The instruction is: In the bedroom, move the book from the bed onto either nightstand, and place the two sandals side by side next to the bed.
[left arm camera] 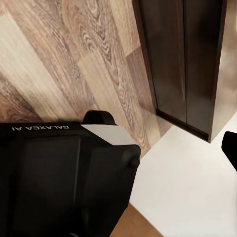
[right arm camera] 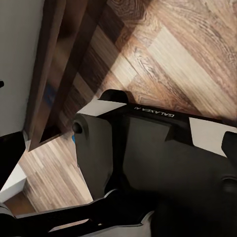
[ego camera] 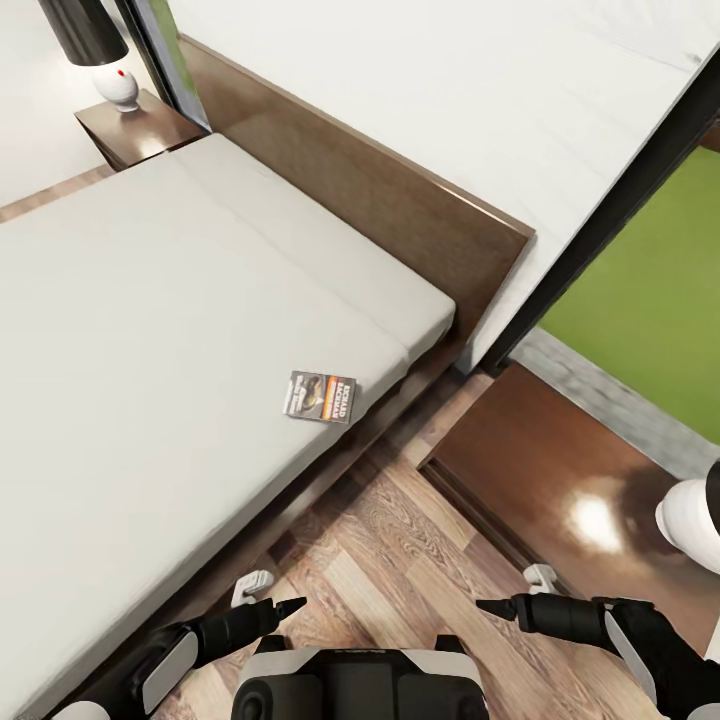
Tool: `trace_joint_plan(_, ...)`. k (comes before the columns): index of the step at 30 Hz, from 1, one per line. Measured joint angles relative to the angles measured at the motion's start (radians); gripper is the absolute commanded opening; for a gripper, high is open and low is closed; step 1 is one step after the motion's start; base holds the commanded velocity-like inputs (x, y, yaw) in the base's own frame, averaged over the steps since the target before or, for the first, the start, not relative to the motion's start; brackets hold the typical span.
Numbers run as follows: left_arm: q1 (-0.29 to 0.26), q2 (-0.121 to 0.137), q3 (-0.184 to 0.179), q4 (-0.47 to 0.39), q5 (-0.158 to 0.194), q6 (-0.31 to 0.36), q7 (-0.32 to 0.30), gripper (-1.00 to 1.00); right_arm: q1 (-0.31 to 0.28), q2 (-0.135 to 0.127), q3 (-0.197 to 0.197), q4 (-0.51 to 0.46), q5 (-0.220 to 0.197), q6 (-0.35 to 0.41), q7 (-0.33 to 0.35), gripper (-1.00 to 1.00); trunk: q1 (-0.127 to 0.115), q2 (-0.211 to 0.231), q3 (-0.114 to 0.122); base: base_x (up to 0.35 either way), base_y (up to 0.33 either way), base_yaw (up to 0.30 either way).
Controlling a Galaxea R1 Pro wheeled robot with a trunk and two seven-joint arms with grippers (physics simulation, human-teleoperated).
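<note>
The book (ego camera: 320, 397), dark grey with an orange band, lies flat on the off-white mattress of the bed (ego camera: 150, 350), close to the bed's near edge and the headboard (ego camera: 400, 200). A nightstand (ego camera: 540, 480) with a glossy brown top stands right of the bed. A second nightstand (ego camera: 135, 135) stands beyond the bed's far side. My left gripper (ego camera: 290, 606) and right gripper (ego camera: 492, 606) hover low over the floor in front of my base, both open and empty, well short of the book. The sandals are out of view, though a tiny blue speck (right arm camera: 73, 139) peeks beside my base.
A white lamp base (ego camera: 692, 520) sits on the near nightstand's right part, and another lamp (ego camera: 118, 85) is on the far one. A dark-framed window (ego camera: 620, 200) with green outside rises behind the near nightstand. A strip of wood-plank floor (ego camera: 400, 560) runs between bed and nightstand.
</note>
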Motion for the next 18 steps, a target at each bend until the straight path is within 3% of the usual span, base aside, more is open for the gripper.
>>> trace_joint_plan(10,0.000,0.000,0.000,0.000,-0.001,0.001,-0.001,1.00,0.000,0.007,-0.001,-0.007,0.003,-0.008,-0.018,1.00,0.000,0.000,0.000,0.000,0.000,0.000)
trace_joint_plan(18,0.000,0.000,0.000,0.000,-0.001,0.001,-0.001,1.00,-0.001,0.008,-0.010,-0.036,-0.003,-0.094,-0.081,1.00,0.000,0.000,0.000,0.000,0.000,0.000)
